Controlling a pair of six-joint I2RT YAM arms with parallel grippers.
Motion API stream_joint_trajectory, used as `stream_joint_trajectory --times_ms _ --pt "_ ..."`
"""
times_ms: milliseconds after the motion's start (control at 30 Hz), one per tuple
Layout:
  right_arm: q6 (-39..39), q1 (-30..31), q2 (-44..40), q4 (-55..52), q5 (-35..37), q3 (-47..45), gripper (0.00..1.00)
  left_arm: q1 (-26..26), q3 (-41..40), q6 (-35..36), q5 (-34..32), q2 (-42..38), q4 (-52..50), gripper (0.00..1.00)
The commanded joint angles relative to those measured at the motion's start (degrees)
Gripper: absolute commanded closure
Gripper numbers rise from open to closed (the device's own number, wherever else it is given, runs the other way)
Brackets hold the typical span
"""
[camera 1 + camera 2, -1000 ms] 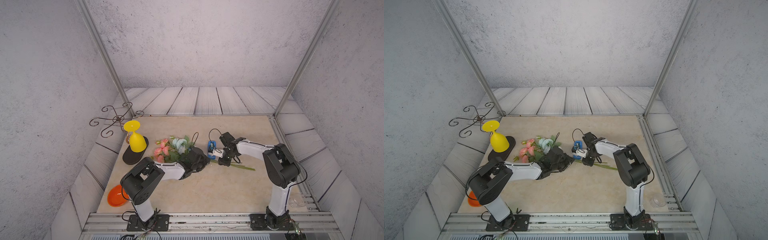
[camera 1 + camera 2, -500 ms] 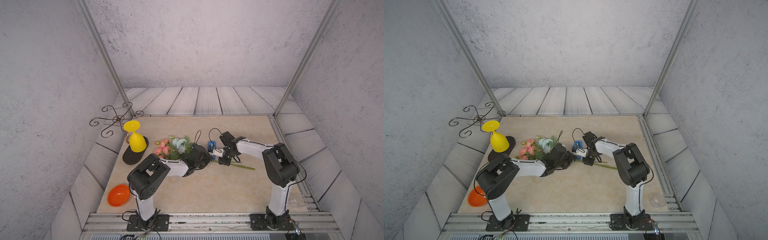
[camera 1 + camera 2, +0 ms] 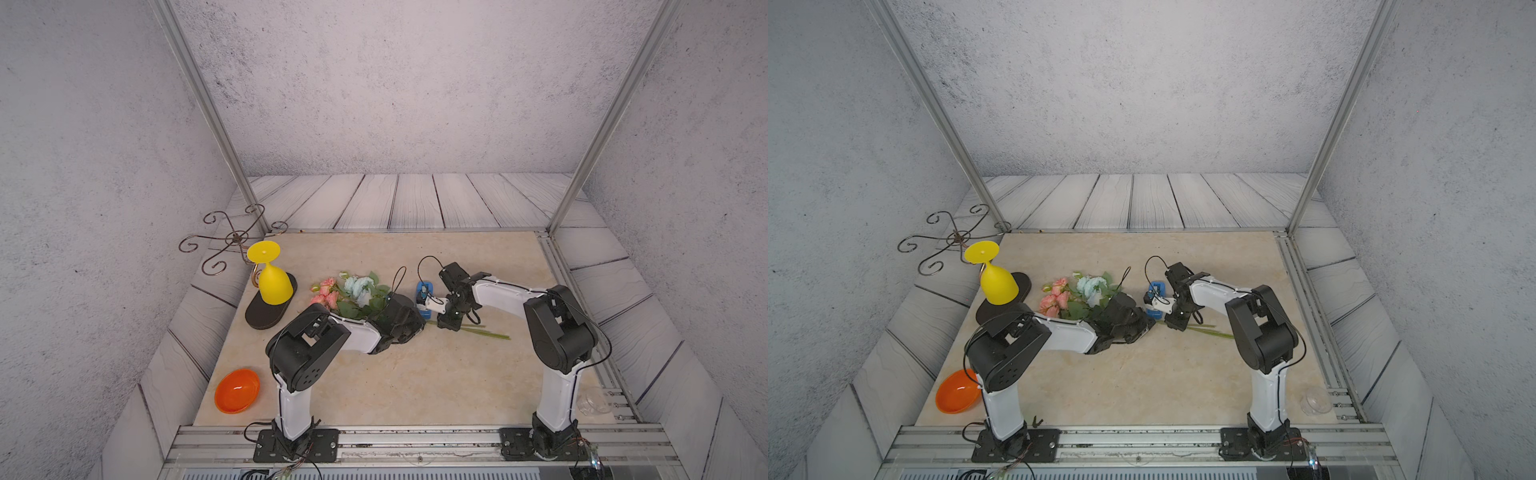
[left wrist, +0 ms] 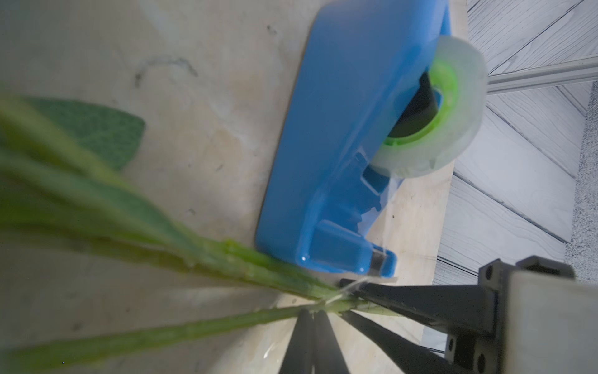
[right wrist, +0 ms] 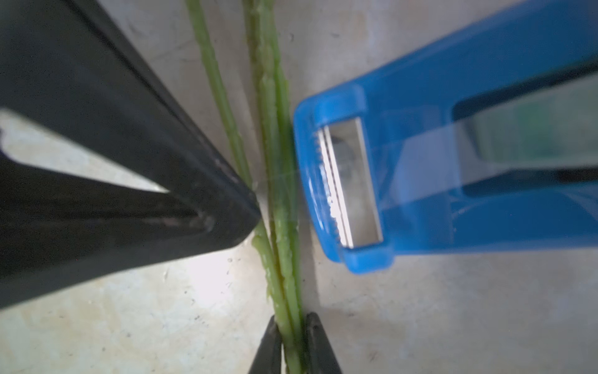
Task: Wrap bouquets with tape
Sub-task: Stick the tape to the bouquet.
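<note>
Left arm (image 3: 353,330) has pulled its elbow in & slid the left gripper (image 4: 312,320) along the stems (image 5: 270,107) toward the dispenser (image 4: 339,129). Both sets of jaws have narrowed.

Now the left gripper is pinched nearly flat, apparently on the free end of the tape (image 4: 462,107). A clear strip runs from the cutter (image 5: 336,181) across the stems to its tips. Just beside that the right gripper (image 5: 293,327) clamps the stems.

Whole bouquet (image 3: 360,287) lies flat on the table (image 3: 415,382), blooms apart from the dispenser, stems passing right by the cutter.

Step is prob. the first wrap. To do it well:
- Keep strip taut, sticky side on all stems.
- Carry end under & round w/o twisting.
- Right grip keeps bunch tight.
- Dispenser looks light & unanchored, so pull gently or it drags.
</note>
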Motion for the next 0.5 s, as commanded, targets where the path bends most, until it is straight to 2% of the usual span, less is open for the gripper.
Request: stream_joint_trajectory --times_ms 0,100,200,300,467 --pt "1.1 -0.1 3.9 -2.8 1.2 -2.0 0.85 -0.6 -0.6 1.3 -1.1 0.5 -2.0 0.91" --pt "1.0 -0.1 3.4 -2.4 1.1 -2.5 0.85 -0.5 0.2 2.6 -0.7 2.8 -1.3 0.91" --pt "1.1 -0.1 3.3 -2.1 1.1 -2.8 0.85 -0.7 -1.1 -0.1 -0.1 4.8 1.4 0.91" --pt "1.2 -0.1 3.3 -2.2 1.2 -2.8 0.85 -0.9 -2.3 -1.0 -1.4 4.1 -0.5 0.95" --pt "1.9 -0.1 3.3 -1.5 2.1 -2.8 0.85 -1.0 -2.1 -0.4 -1.4 3.9 -0.5 0.96"
